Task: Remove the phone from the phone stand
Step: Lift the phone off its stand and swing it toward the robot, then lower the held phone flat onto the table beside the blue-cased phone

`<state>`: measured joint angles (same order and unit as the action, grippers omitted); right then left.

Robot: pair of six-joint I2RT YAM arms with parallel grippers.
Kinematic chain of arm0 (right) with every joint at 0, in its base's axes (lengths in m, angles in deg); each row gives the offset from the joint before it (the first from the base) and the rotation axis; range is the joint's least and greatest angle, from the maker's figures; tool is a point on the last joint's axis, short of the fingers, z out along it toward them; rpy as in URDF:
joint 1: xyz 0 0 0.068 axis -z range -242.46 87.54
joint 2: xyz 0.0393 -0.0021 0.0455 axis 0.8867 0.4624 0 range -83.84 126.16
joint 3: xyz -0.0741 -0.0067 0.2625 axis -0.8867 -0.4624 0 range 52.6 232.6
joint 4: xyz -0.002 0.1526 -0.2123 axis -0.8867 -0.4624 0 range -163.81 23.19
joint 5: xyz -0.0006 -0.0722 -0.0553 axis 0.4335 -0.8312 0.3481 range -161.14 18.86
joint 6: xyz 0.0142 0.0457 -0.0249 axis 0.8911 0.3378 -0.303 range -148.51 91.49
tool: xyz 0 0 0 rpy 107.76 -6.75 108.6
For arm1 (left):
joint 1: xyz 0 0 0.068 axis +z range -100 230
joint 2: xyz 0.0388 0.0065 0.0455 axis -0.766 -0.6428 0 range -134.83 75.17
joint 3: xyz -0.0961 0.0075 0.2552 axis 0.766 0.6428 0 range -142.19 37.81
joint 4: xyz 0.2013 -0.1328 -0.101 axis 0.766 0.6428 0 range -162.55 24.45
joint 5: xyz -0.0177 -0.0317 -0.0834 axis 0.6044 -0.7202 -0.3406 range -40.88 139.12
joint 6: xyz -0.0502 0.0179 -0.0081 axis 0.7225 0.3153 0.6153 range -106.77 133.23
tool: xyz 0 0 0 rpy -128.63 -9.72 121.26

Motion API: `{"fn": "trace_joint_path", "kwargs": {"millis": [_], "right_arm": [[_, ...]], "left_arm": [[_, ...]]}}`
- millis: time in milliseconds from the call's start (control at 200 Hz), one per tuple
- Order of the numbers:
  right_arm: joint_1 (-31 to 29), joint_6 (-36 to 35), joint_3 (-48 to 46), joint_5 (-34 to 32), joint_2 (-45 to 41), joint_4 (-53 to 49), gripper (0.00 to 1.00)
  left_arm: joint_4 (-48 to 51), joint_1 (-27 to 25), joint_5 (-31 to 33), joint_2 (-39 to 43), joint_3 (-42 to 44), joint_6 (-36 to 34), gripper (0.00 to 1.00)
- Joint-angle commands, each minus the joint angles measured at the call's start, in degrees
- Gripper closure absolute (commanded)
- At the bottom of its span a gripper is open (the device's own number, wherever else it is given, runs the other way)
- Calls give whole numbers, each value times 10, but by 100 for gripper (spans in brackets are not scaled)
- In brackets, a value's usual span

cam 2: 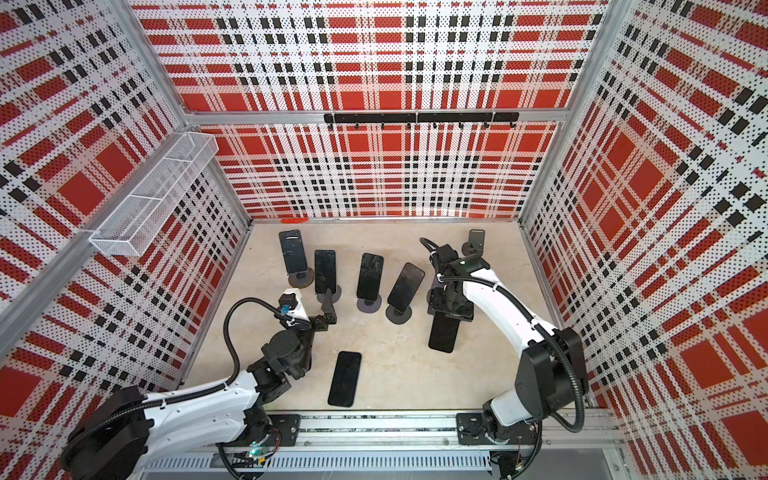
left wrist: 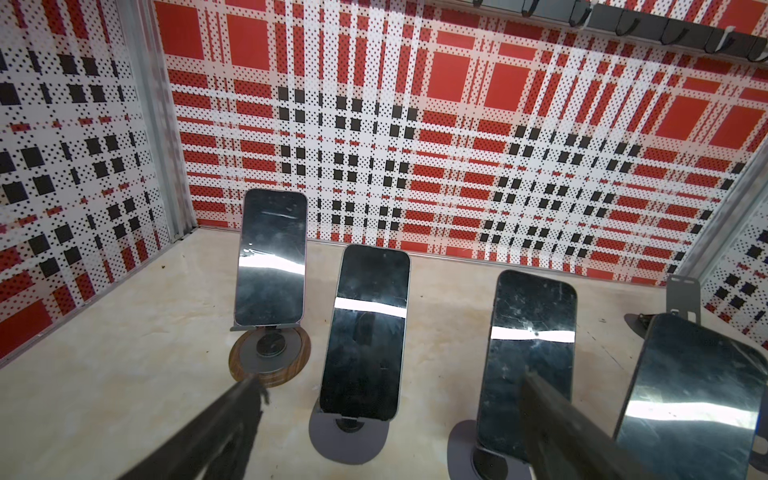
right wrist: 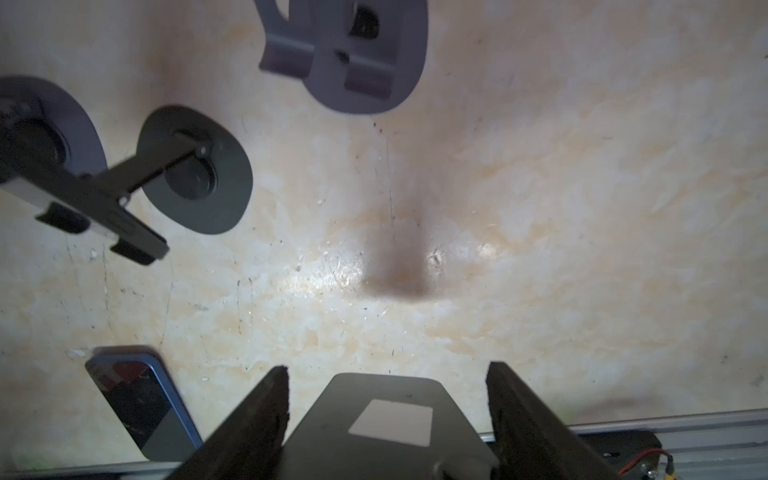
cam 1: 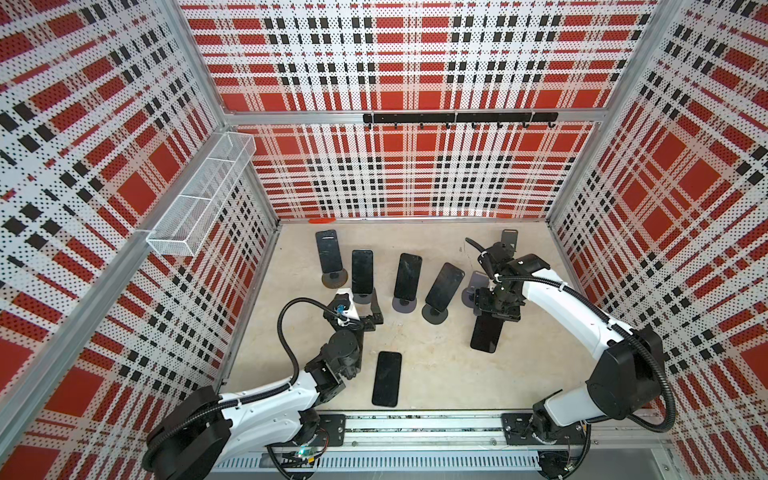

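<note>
Six phones show: four lean back on stands [cam 1: 404, 306] in a row, each propped on a lip; a flat phone [cam 1: 387, 378] lies on the table [cam 1: 440, 386]; and the phone [cam 1: 485, 334] that matters hangs in the right gripper [right wrist: 387, 369]. Its jaws are drawn in to the phone's width and pinch its long edges near one end, a hold I judge suited to sliding it up off a lip. The screen faces the front rail and the free end points down toward the table. It is clear of the empty stand [right wrist: 374, 99] just behind it, so the removal looks nearly done, with only the setting down left. Right arm: elbow raised, wrist folded so the fingers [right wrist: 249, 415] point down at the table. Left arm: low and stretched forward, left gripper [left wrist: 390, 380] spread wide, facing the second phone [left wrist: 365, 332] in the row without touching it.
</note>
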<state>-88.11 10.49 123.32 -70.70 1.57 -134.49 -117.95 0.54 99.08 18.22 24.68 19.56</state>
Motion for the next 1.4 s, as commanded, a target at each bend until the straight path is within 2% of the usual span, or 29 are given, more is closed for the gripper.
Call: {"fn": "trace_joint_path", "kwargs": {"millis": [0,235,421,556,671,767,1022,1217,1398], "right_arm": [[-37,7,-17,31,-26,17,31],[-131,58,-39,34,3,48,31],[-182,55,-20,92,76,111,31],[-206,52,16,94,124,107,31],[-226,77,21,96,149,112,31],[-243,96,19,105,165,131,31],[-293,151,18,76,209,141,31],[-313,205,-5,97,211,192,31],[-317,229,-6,73,224,196,31]], "left_arm": [[0,18,-7,1,14,26,2],[2,27,-14,-12,11,38,2],[5,29,-9,-1,16,40,2],[10,33,-10,16,18,42,2],[12,36,1,26,24,40,2],[13,40,-13,30,26,44,2],[14,42,-26,24,23,52,2],[16,43,-20,28,26,54,2],[16,44,-21,23,26,58,2]]}}
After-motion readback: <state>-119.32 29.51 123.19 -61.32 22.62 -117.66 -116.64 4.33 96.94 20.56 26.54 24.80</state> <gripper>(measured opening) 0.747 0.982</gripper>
